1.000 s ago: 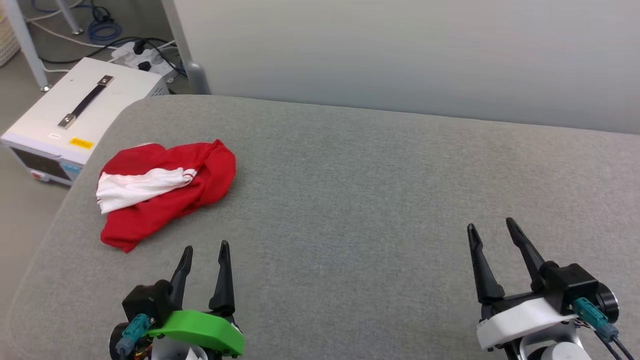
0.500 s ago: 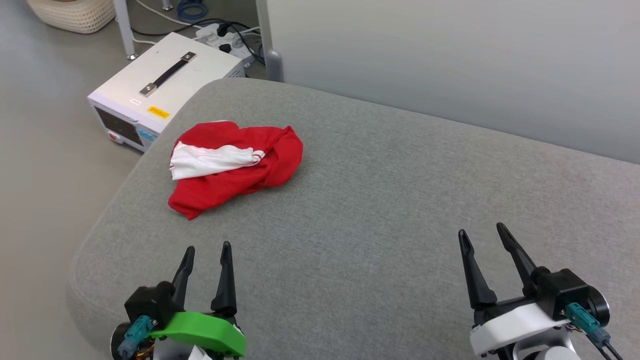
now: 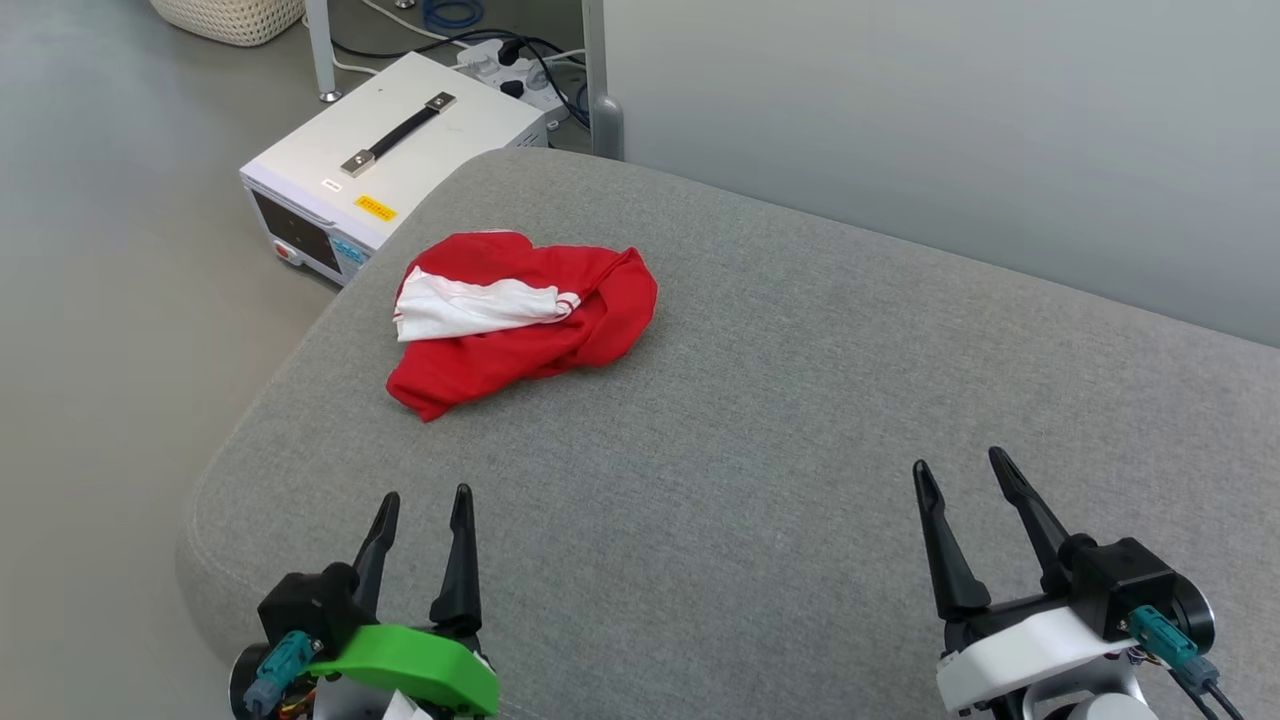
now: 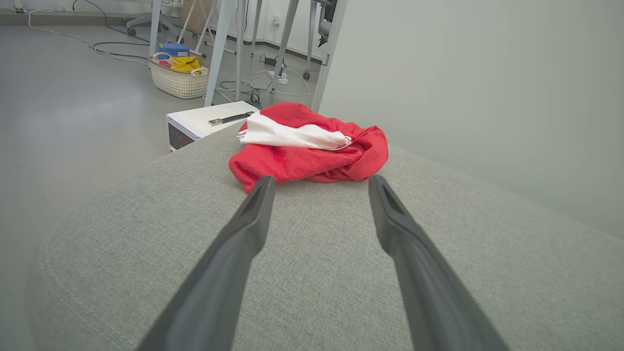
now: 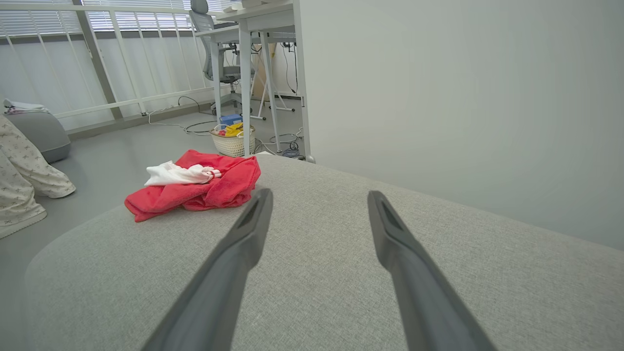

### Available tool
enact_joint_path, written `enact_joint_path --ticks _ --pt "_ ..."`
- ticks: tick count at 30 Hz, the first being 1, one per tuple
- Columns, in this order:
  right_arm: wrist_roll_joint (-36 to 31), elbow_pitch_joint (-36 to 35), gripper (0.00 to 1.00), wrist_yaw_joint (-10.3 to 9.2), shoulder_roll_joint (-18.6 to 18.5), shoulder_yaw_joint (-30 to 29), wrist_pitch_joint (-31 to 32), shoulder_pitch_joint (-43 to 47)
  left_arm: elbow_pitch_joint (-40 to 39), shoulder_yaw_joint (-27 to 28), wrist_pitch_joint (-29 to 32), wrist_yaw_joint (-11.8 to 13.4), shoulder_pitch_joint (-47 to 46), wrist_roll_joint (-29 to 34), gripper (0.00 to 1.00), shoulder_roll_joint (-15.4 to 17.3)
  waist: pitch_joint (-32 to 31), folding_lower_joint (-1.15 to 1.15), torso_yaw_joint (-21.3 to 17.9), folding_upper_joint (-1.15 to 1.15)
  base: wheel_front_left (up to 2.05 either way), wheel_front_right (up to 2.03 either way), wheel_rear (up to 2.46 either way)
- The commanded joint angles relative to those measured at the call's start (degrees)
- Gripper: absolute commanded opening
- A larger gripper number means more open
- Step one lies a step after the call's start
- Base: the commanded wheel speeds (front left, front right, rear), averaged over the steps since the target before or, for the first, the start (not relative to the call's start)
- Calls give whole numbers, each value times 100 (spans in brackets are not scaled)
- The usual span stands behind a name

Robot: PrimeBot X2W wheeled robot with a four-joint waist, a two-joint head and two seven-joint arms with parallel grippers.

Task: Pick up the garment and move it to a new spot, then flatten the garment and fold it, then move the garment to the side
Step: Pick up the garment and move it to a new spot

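- Pickup not begun; garment [image 3: 520, 320] lies bunched, well ahead of me.
- My left claw [image 3: 426, 494] and right claw [image 3: 958, 460]: spread wide, empty.
- Next: left claw reaches forward, pinches a fold.

We are seeing the garment [image 3: 520, 325] lying on the cushioned top [image 3: 800, 430], by its far left corner. Behind the garment and leftward, the handled case [image 3: 400, 170] is sitting on the floor [image 3: 120, 250], the basket [image 3: 230, 15] standing farther back. Right of the garment, the partition [image 3: 950, 130] is rising behind the top. In front of the garment our left gripper [image 3: 426, 494] is hovering, apart from it; our right gripper [image 3: 957, 459] is hanging well to its right.
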Motion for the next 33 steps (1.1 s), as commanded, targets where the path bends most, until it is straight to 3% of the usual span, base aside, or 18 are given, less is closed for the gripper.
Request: enact_joint_path --ticks 1,10,17,22,26,33 --pt "32 20 100 -5 -16 6 -54 23 -8 17 -34 -32 30 30 100 -27 -1 0 -4 0 0 0 0" --pt "-41 -27 100 -5 -16 -3 -54 -12 7 44 -34 -23 -64 -101 100 -27 184 0 -72 0 0 0 0" --pt "-275 -120 100 -5 -65 -27 -54 -277 691 133 -34 -265 -886 -179 100 49 861 0 -350 0 0 0 0" --pt "-345 -164 100 -5 -218 -14 -54 -517 1519 9 322 -392 -2139 -290 100 579 1433 0 -609 0 0 0 0" --pt "-375 -190 100 -5 -342 43 -54 -702 2043 -110 978 -427 -3135 -561 100 1037 1836 0 -823 0 0 0 0" --pt "-387 -247 100 -5 -441 74 -54 -989 2785 -854 2415 -434 -4325 -1098 100 1937 2375 0 -1211 0 0 0 0"
